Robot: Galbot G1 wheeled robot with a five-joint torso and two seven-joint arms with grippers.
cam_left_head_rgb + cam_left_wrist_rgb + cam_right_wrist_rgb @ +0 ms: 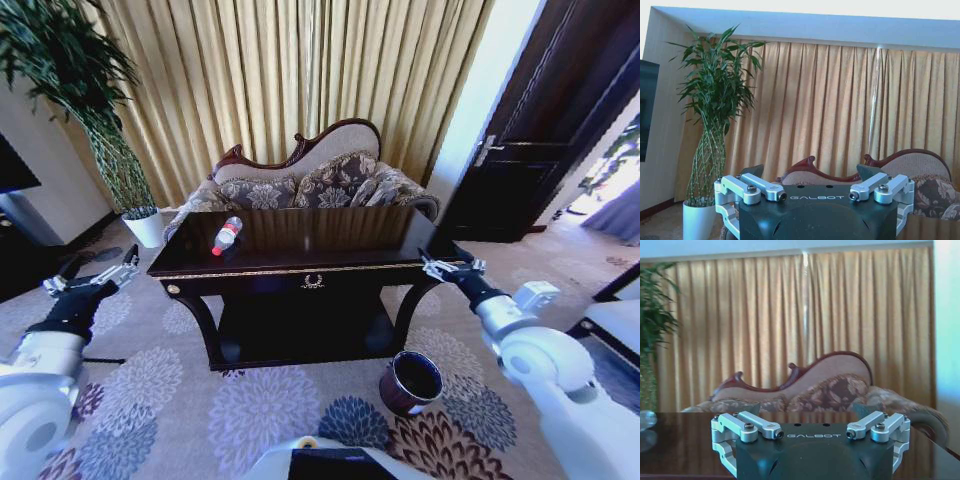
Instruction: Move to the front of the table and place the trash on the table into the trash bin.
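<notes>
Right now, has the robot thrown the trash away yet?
Not yet. It already stands in front of the table. Both the left gripper and the right gripper are open and empty beside it. The bottle still lies on top, and the trash bin waits on the carpet.

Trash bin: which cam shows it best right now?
Head view. The trash bin stands whole on the carpet by the table's front right leg, black inside visible, below the right gripper. Both wrist views look level over the tabletop toward the sofa and curtains, so they add nothing about the bin.
</notes>
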